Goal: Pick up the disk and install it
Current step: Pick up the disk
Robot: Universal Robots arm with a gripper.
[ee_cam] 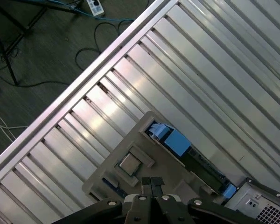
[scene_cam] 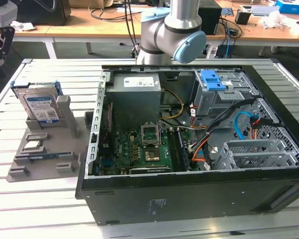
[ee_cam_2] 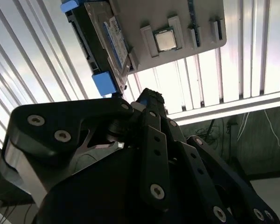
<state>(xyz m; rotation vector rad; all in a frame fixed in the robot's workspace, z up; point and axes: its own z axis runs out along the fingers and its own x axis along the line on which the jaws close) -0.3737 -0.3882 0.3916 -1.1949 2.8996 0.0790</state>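
Disk (scene_cam: 40, 105), we see, stands on edge in the holder (scene_cam: 42, 147) at the exterior view's left, well apart from our gripper (ee_cam: 151, 181), closed on nothing.

1. The computer case (scene_cam: 189, 199) lies on the counter (scene_cam: 40, 219), from its middle to the exterior view's right
2. The fixture (scene_cam: 45, 162) sits on the counter beside the case, at the exterior view's left
3. The disk (scene_cam: 40, 107) stands upright at the fixture's far end, a processor chip (scene_cam: 33, 145) before it
4. Inside the case, the power-supply box (scene_cam: 135, 97) lies behind the motherboard (scene_cam: 139, 152)
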